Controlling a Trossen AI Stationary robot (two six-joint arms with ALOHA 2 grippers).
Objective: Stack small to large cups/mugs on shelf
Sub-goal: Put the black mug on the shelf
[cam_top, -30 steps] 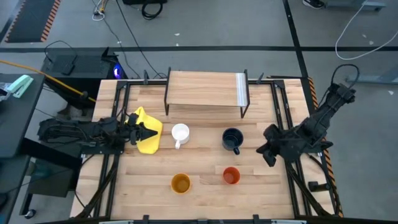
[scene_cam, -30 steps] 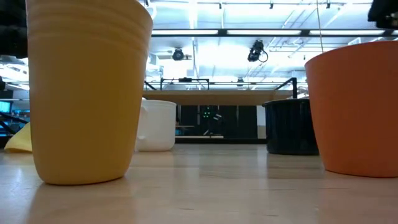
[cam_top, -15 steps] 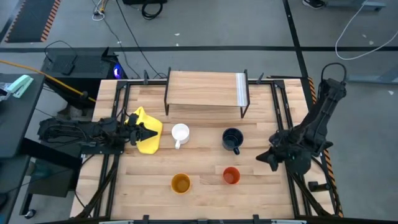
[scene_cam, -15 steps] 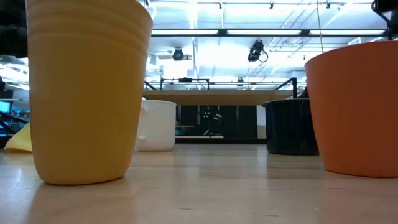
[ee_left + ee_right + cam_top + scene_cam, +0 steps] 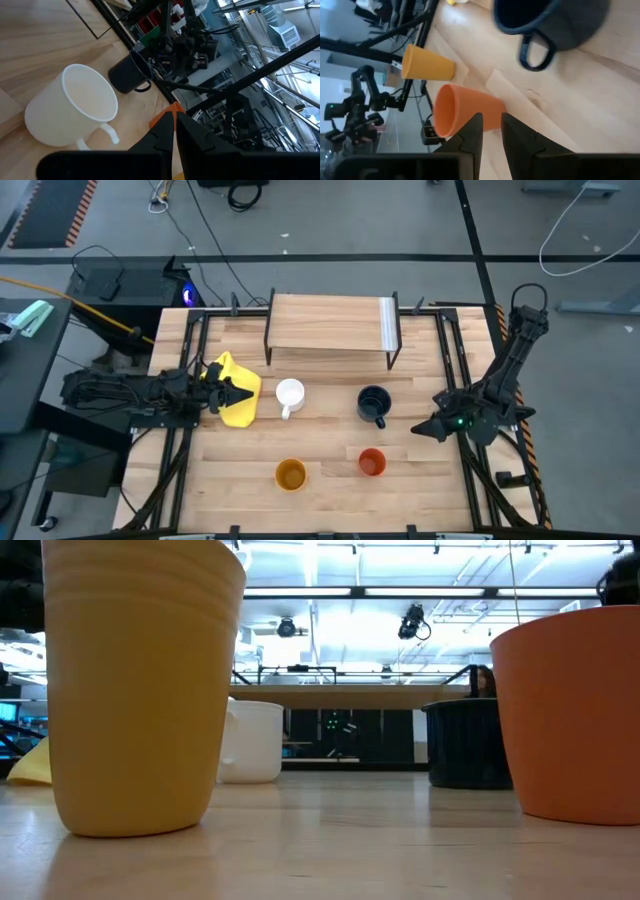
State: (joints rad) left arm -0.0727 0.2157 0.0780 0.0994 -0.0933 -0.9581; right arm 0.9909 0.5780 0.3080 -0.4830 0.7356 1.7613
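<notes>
Four vessels stand upright on their bases on the slatted tabletop. They are the white mug, the navy mug, the yellow-orange cup and the smaller orange-red cup. The shelf stands at the far side with its top bare. My left gripper is shut, over a yellow cloth, pointing at the white mug from the left. My right gripper is open by a narrow gap, right of the navy mug and the orange-red cup.
The yellow cloth lies left of the white mug, under my left gripper. Black frame rails run along the table's left and right sides. The shelf's pale ribbed strip is at its right end. Bare wood lies between the two rows of vessels.
My right arm has changed its pose: its upper part has swung toward the far edge. Its gripper has turned and now points left toward the orange-red cup, staying near the table's right side. The left arm and all four vessels have kept still.
</notes>
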